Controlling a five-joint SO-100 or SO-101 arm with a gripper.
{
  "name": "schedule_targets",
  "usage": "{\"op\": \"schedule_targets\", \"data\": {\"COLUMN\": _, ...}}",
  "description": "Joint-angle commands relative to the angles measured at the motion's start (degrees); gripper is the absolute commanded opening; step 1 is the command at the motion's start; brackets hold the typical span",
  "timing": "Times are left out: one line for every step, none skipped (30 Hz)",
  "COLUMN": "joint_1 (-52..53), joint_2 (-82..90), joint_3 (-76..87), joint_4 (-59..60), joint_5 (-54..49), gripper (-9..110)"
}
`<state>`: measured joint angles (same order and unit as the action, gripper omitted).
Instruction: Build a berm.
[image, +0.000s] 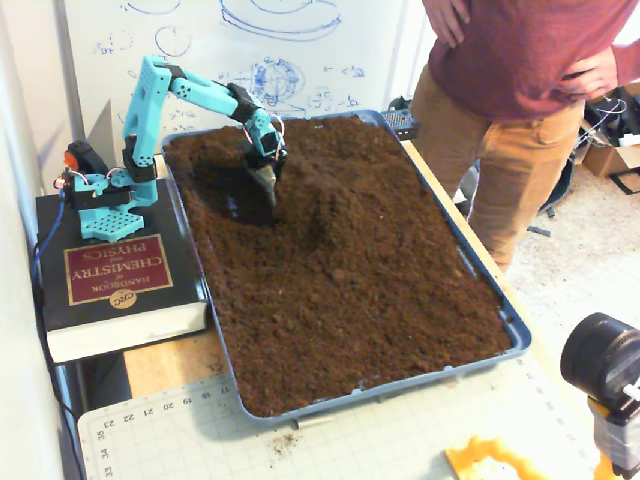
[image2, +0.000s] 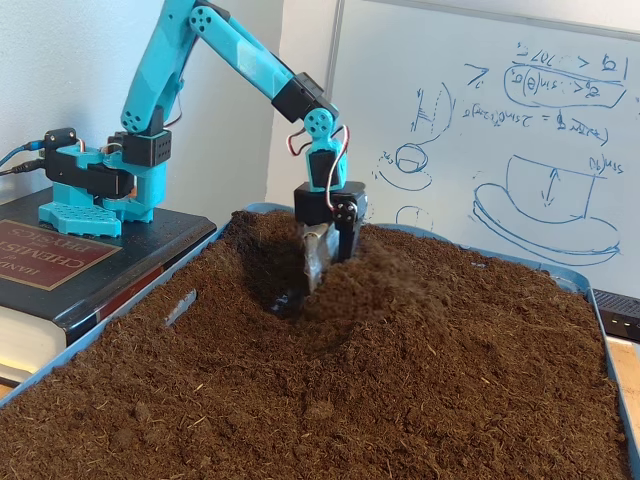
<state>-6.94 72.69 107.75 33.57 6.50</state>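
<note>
A blue tray (image: 515, 332) (image2: 560, 272) is filled with dark-brown loose soil. The berm (image: 322, 205) (image2: 375, 285) is a rounded mound near the tray's far middle, higher than the soil around it. My teal arm reaches out from the left. Its gripper (image: 268, 195) (image2: 318, 280) points down, pressed against the berm's left flank in both fixed views. The fingertips are sunk in soil, so the gap between them is hidden. A dark hollow (image: 235, 195) (image2: 275, 290) lies in the soil just left of the gripper.
The arm's base (image: 105, 195) stands on a thick black book (image: 120, 285) left of the tray. A person (image: 510, 100) stands at the tray's far right corner. A whiteboard (image2: 500, 120) is behind. A cutting mat (image: 350, 440) and a black lens (image: 600, 360) lie in front.
</note>
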Motion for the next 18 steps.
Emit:
{"op": "schedule_targets", "data": {"joint_1": 2.46, "joint_2": 6.68, "joint_3": -7.21, "joint_4": -2.72, "joint_5": 0.09, "gripper": 0}}
{"op": "schedule_targets", "data": {"joint_1": 2.46, "joint_2": 6.94, "joint_3": -7.21, "joint_4": -2.72, "joint_5": 0.18, "gripper": 0}}
{"op": "schedule_targets", "data": {"joint_1": 2.46, "joint_2": 7.21, "joint_3": -7.29, "joint_4": -2.72, "joint_5": 0.26, "gripper": 0}}
{"op": "schedule_targets", "data": {"joint_1": 2.46, "joint_2": 7.38, "joint_3": -7.56, "joint_4": -2.72, "joint_5": 0.26, "gripper": 0}}
{"op": "schedule_targets", "data": {"joint_1": 2.46, "joint_2": 7.38, "joint_3": -7.91, "joint_4": -2.72, "joint_5": 0.26, "gripper": 0}}
{"op": "schedule_targets", "data": {"joint_1": 2.55, "joint_2": 7.65, "joint_3": -8.09, "joint_4": -2.72, "joint_5": 0.26, "gripper": 0}}
{"op": "schedule_targets", "data": {"joint_1": 2.81, "joint_2": 8.17, "joint_3": -8.09, "joint_4": -2.72, "joint_5": 0.26, "gripper": 0}}
{"op": "schedule_targets", "data": {"joint_1": 2.99, "joint_2": 8.96, "joint_3": -8.00, "joint_4": -2.72, "joint_5": 0.26, "gripper": 0}}
{"op": "schedule_targets", "data": {"joint_1": 2.99, "joint_2": 9.76, "joint_3": -7.65, "joint_4": -2.72, "joint_5": 0.26, "gripper": 0}}
{"op": "schedule_targets", "data": {"joint_1": 2.99, "joint_2": 10.46, "joint_3": -7.38, "joint_4": -2.72, "joint_5": 0.26, "gripper": 0}}
{"op": "schedule_targets", "data": {"joint_1": 3.08, "joint_2": 11.07, "joint_3": -7.21, "joint_4": -2.72, "joint_5": 0.26, "gripper": 0}}
{"op": "schedule_targets", "data": {"joint_1": 3.08, "joint_2": 11.69, "joint_3": -7.21, "joint_4": -2.72, "joint_5": 0.26, "gripper": 0}}
{"op": "schedule_targets", "data": {"joint_1": 3.08, "joint_2": 12.22, "joint_3": -7.21, "joint_4": -2.72, "joint_5": 0.26, "gripper": 0}}
{"op": "schedule_targets", "data": {"joint_1": 3.08, "joint_2": 12.74, "joint_3": -7.21, "joint_4": -2.72, "joint_5": 0.35, "gripper": 0}}
{"op": "schedule_targets", "data": {"joint_1": 3.08, "joint_2": 13.01, "joint_3": -7.21, "joint_4": -2.72, "joint_5": 0.35, "gripper": 0}}
{"op": "schedule_targets", "data": {"joint_1": 3.16, "joint_2": 13.18, "joint_3": -7.21, "joint_4": -2.72, "joint_5": 0.35, "gripper": 0}}
{"op": "schedule_targets", "data": {"joint_1": 3.16, "joint_2": 13.27, "joint_3": -7.21, "joint_4": -2.72, "joint_5": 0.35, "gripper": 0}}
{"op": "schedule_targets", "data": {"joint_1": 3.16, "joint_2": 13.36, "joint_3": -7.21, "joint_4": -2.72, "joint_5": 0.35, "gripper": 0}}
